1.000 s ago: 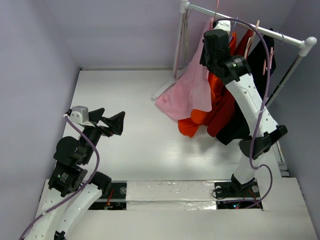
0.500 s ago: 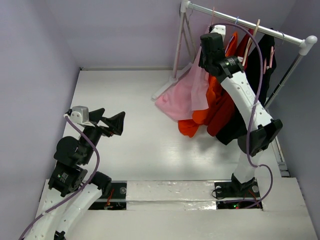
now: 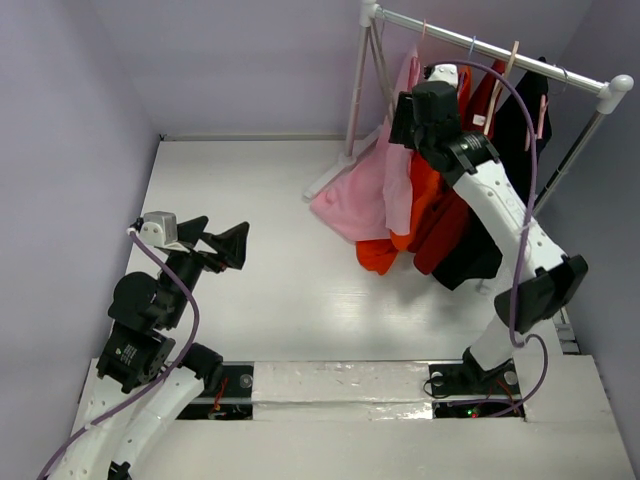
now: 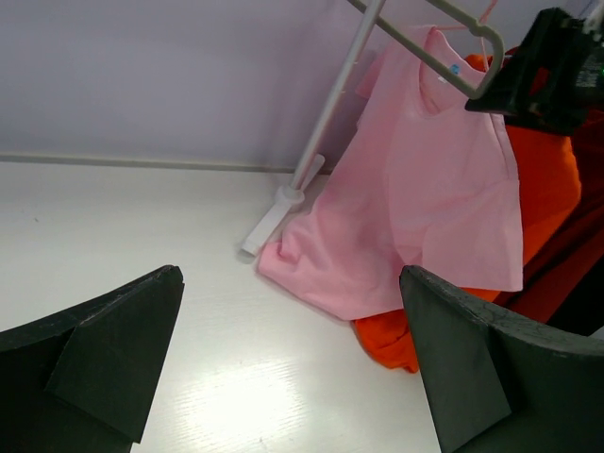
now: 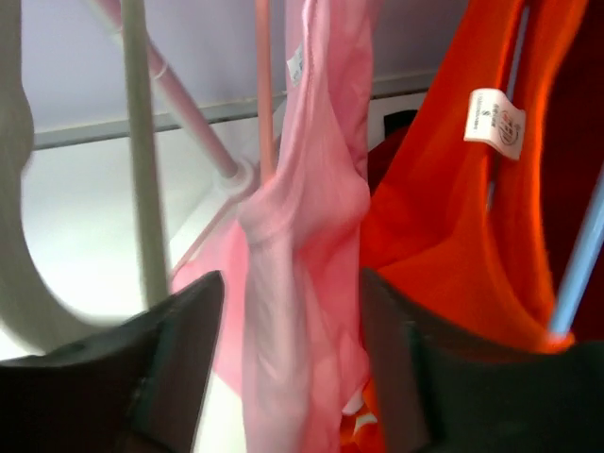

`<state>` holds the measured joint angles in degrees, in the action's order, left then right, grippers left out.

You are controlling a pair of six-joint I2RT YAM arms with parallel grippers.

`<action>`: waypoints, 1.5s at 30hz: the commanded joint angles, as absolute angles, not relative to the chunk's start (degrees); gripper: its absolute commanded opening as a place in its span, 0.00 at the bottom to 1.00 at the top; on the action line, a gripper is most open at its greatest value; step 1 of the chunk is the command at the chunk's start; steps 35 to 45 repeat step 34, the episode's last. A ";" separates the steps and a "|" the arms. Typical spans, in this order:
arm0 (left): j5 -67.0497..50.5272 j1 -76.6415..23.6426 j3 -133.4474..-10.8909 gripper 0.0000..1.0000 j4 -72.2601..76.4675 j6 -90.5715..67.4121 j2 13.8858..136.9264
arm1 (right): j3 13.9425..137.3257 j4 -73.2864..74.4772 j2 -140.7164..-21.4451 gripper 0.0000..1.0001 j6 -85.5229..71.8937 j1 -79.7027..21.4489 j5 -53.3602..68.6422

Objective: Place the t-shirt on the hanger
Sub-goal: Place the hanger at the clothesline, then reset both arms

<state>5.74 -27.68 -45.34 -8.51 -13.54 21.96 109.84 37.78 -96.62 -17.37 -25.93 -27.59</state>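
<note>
Left gripper (image 3: 222, 232): nearest the arm bases and well apart from the rack (image 3: 500, 52); fingers spread wide, holding nothing.
Table (image 3: 260, 200): white surface on which the rack's feet stand.
T-shirt (image 3: 375, 190): hangs at the rack's left end, touching the orange shirt (image 3: 385, 250); its hem trails on the table beside the rack's foot.
Right gripper (image 5: 288, 321): raised to the rack's left end, just below the rail; fingers apart with a fold of the t-shirt between them, not pinching it.
Hanger (image 5: 263, 75): thin pink rod rising beside the t-shirt's neck toward the rail.
Stage (judgement): the t-shirt appears to be on the hanger already, with the hanger up on the rack; only a clean retreat seems to remain.
Risk (judgement): a finger snagging the fold on the way out would drag a shoulder off the hanger or lift the hook off the rail; the trailing hem adds pull.
Hidden: the hanger's shoulders lie inside the cloth, so their seating cannot be checked; the hook's hold on the rail is too small to confirm; a grey bar (image 5: 19, 208) is cut off at the edge of the right wrist view and cannot be identified.
</note>
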 commanded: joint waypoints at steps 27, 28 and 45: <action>6.86 -28.04 -55.63 0.99 -2.99 -18.98 29.96 | 70.41 22.84 -19.10 1.00 -16.09 -25.66 -8.24; 6.51 -28.04 -56.16 0.99 -2.73 -19.25 30.32 | 69.70 23.20 -18.03 1.00 -15.65 -25.66 -9.39; 4.66 -28.04 -53.44 0.99 -1.05 -21.79 30.58 | 65.22 23.91 -15.12 1.00 -12.75 -25.66 -13.54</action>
